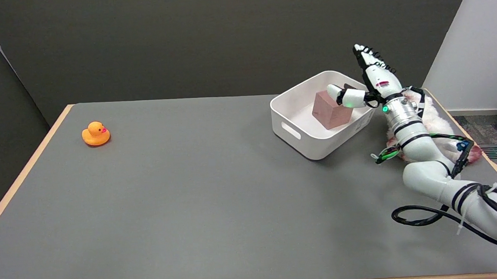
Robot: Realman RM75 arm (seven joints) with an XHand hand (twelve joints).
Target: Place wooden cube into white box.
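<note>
Roughly level robot hand [372,80], fingers spread, beside white box [299,130]

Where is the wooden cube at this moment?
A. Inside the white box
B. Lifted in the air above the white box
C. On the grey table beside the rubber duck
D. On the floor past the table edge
A: the wooden cube sits inside the white box, below its rim, while the right hand is beside it with fingers spread and pointing roughly level, gripping nothing.
</note>
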